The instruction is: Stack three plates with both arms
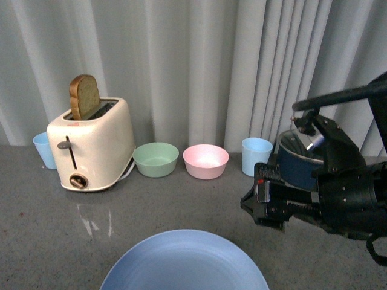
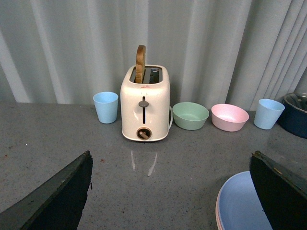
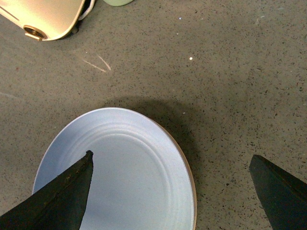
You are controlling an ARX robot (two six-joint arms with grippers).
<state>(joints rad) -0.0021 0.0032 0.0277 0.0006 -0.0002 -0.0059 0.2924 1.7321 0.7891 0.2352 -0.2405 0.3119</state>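
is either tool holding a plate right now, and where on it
Neither. The right tool is open above the light blue plate, gripping nothing. The left tool is open too, with only countertop between its fingers.

**Soft, even light, sharp frames**

Diffuse light fills all views. The toaster [image 1: 92,145] throws pale glare streaks on the counter [image 1: 199,199]. A soft shadow rings the blue plate [image 3: 124,172] beneath the right gripper [image 3: 172,191], whose near fingers blur.

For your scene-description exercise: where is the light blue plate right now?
In the front view the light blue plate lies at the near edge of the counter, centre, in front of the green bowl and pink bowl.
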